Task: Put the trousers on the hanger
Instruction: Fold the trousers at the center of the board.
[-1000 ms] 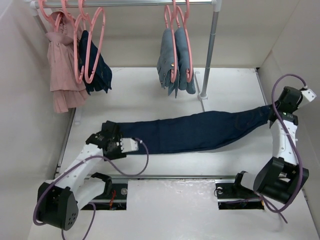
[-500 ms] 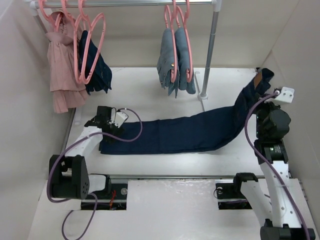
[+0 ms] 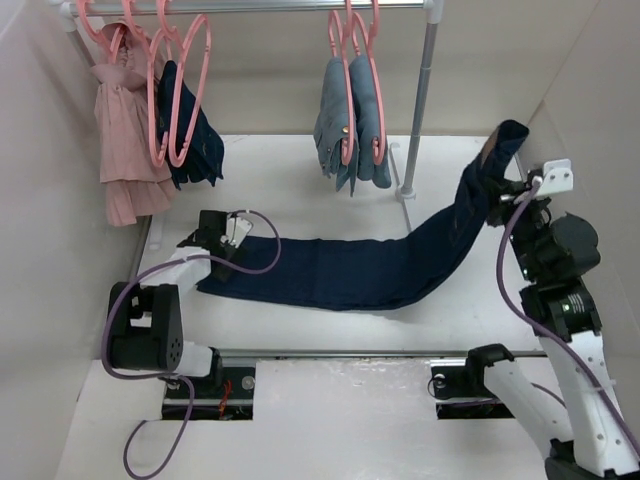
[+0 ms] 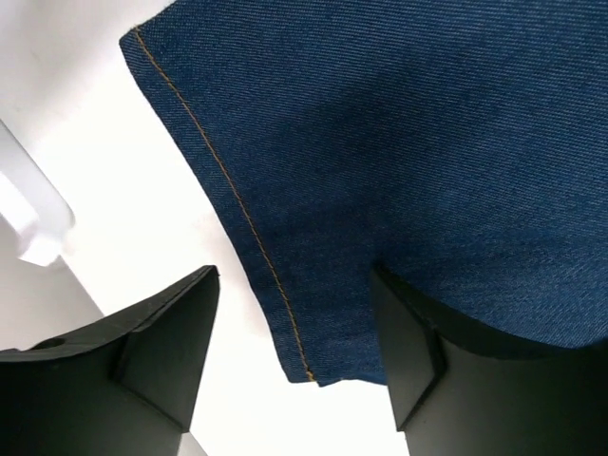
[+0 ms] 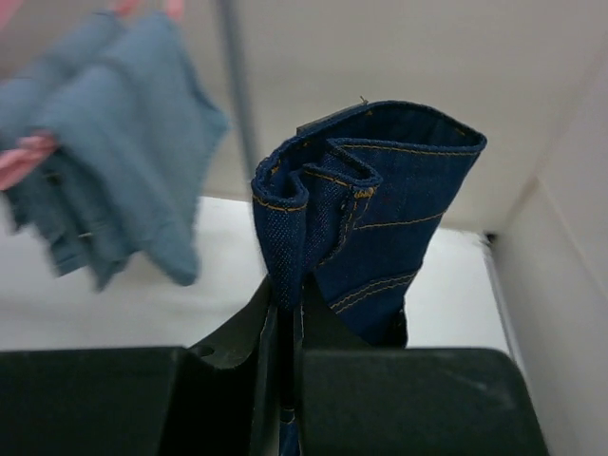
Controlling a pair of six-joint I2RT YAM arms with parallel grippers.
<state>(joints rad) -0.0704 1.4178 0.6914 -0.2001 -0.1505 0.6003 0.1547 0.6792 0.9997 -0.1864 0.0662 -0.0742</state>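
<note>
The right end effector point(image 3: 497, 188) point(image 5: 285, 318) is clenched on the waist end of the trousers point(image 3: 350, 270) point(image 5: 380, 218), and the bunched denim with its orange-brown stitching is seen standing up above the closed jaws in the right wrist view. From this grip the trousers slope down and to the left onto the white table point(image 3: 300, 190), where the legs are laid out flat in a long band. The waist end is raised clear of the table, close to the side wall.

The left end effector point(image 3: 212, 255) point(image 4: 294, 285) is released, with its jaws held apart at the far end of that band. In the left wrist view the hem corner of the trousers point(image 4: 427, 142) is seen between the two fingers: bare table lies under one finger point(image 4: 161, 351), denim under the other. Whether the cloth is touched there cannot be told.

Beyond the right end effector and to its left, light blue jeans point(image 3: 350, 140) point(image 5: 104, 190) are hung on pink hangers from a rail point(image 3: 300, 6), beside an upright post point(image 3: 420, 100). The hanger point(image 3: 206, 55) is hung on the same rail beyond the left end effector, well apart from the trousers. A small dark garment point(image 3: 200, 140) and a pink garment point(image 3: 125, 150) are hung close beside it.
</note>
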